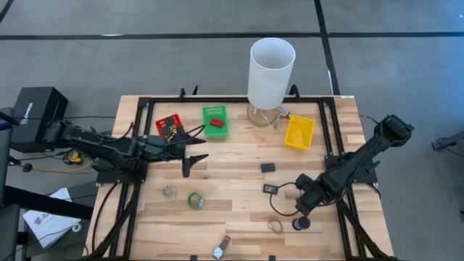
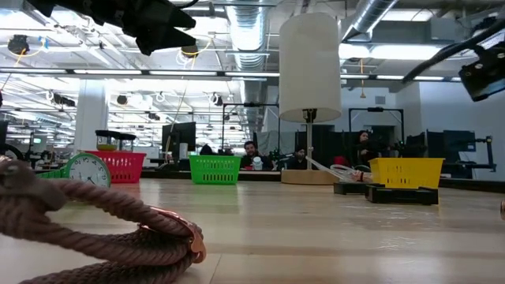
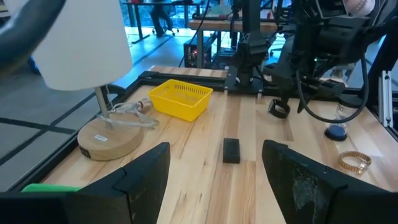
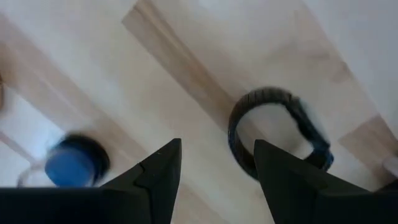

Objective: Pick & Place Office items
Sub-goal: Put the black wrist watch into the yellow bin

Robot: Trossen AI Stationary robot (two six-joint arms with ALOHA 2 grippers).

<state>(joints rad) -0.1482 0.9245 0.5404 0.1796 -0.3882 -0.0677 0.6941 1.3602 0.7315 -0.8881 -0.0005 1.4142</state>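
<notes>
1. Setting — an open-plan robotics lab or industrial workspace.
2. Evidence overhead — exposed ceiling ducts [image 2: 371, 20] and strip lights.
3. Evidence at floor level — grey concrete floor [image 1: 109, 58], seated people [image 2: 251, 155] at distant workstations, a wooden desk [image 1: 239, 163] with framed rails.

Table top [image 1: 239, 185]: pale planked wood, smooth, lightly sheened. Frame rails [image 1: 328, 138]: black matt metal. Yellow bin [image 3: 181, 99], green bin [image 1: 215, 120], red bin [image 2: 120, 166]: openwork plastic mesh. Lamp shade [image 1: 271, 71]: white, matt, smooth; lamp base [image 3: 109, 138]: round pale wood. Watch strap [image 2: 102, 229]: brown braided fibre, rough. Small block [image 3: 231, 150]: black, matt. Bracelet [image 3: 354, 162]: gold-toned glossy metal links. Left gripper fingers [image 3: 143, 177]: dark matt plastic.
</notes>
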